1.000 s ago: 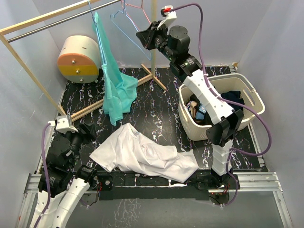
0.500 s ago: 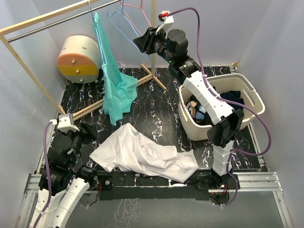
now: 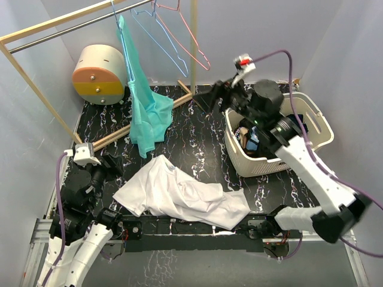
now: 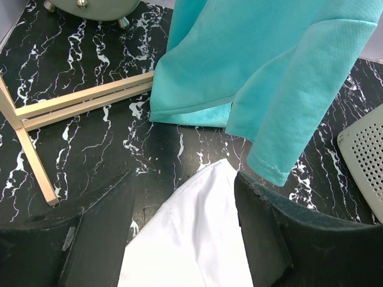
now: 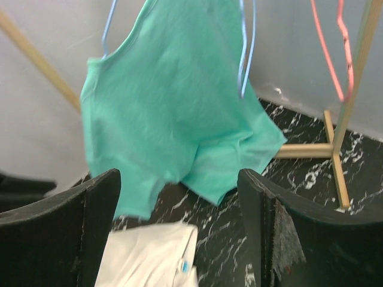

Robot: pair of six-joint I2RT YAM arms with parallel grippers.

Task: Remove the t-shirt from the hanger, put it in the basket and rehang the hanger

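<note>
Teal t-shirt [image 3: 145, 107] bunched on blue hanger [image 3: 114, 13]; white t-shirt [image 3: 182, 194] crumpled below.

I'm looking over a black marbled desk [image 3: 203, 131] that is carrying everything here. A wooden clothes rack [image 3: 54, 24] is standing across its far-left part, with a pale upright post [image 3: 193, 42] rising at the back and a base rail [image 3: 119, 136] lying diagonally on the desk. A round cream drum [image 3: 99, 75] with orange and yellow bands is sitting in the far-left corner behind that rail, resting on small metal feet [image 4: 81, 3]. On the right, a cream perforated laundry basket [image 3: 321, 122] is holding a jumble of dark and coloured clothes [image 3: 246, 134]. Grey walls [image 3: 269, 36] are closing the scene in.
</note>
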